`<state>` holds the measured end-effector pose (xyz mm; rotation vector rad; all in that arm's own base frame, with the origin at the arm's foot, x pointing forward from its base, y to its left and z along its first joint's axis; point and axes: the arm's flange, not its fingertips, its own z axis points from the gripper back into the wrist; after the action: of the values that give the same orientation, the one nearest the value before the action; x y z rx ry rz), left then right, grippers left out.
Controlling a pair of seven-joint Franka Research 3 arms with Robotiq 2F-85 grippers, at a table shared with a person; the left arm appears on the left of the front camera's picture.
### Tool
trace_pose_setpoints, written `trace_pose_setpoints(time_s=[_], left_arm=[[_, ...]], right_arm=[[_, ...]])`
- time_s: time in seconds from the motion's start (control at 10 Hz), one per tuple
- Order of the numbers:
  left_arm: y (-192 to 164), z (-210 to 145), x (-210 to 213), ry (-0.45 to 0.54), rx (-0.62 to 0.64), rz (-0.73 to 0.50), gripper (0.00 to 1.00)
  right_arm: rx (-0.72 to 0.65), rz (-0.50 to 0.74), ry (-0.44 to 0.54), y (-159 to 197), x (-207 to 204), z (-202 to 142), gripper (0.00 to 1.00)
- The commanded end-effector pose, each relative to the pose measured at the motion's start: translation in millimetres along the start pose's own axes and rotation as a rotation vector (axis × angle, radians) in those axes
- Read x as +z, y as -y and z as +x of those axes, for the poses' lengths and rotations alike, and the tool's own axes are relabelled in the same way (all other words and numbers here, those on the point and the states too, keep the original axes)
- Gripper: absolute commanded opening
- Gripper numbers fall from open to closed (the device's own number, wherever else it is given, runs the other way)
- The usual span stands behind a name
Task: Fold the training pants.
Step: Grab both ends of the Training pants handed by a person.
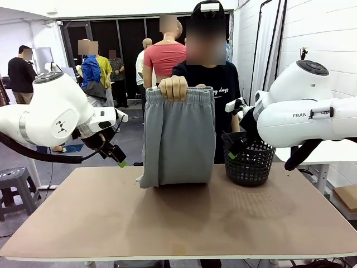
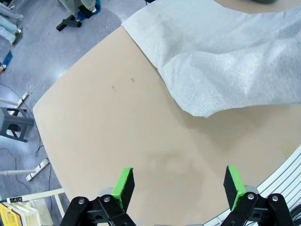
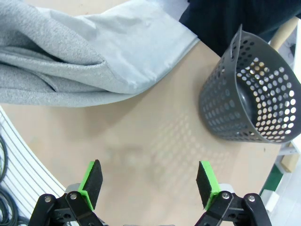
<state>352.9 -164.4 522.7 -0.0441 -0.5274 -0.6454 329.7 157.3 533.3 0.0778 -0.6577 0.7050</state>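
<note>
The light grey training pants hang upright above the table's far edge, held at the ribbed waistband by the person's hand; their lower end hangs just above the tabletop. Their fabric lies across the top of the left wrist view and the upper left of the right wrist view. My left gripper hovers left of the pants, open and empty, green pads wide apart above bare table. My right gripper hangs right of the pants near the basket, open, pads apart, holding nothing.
A black mesh basket stands at the far right of the brown table, also in the right wrist view. The person stands behind the far edge. A grey stool sits on the floor at left.
</note>
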Motion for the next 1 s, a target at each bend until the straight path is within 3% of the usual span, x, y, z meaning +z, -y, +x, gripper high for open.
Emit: trace_pose_setpoints(time_s=[0.0, 0.2, 0.7, 0.9], left_arm=[[-1, 2, 0, -0.001, 0.002, -0.001, 1.0], [0, 0, 0, 0.0, 0.0, 0.0, 1.0], [-8, 0, 24, -0.242, -0.431, 0.044, 1.0], [-11, 2, 24, -0.243, -0.572, 0.017, 1.0]], right_arm=[[0.0, 0.003, 0.001, 0, 0, 0, 1.0], [0.0, 0.0, 0.0, 0, 0, 0, 1.0], [0.349, 0.049, -0.172, 12, 30, 3, 1.0], [0.445, 0.074, -0.185, 16, 37, 3, 1.0]])
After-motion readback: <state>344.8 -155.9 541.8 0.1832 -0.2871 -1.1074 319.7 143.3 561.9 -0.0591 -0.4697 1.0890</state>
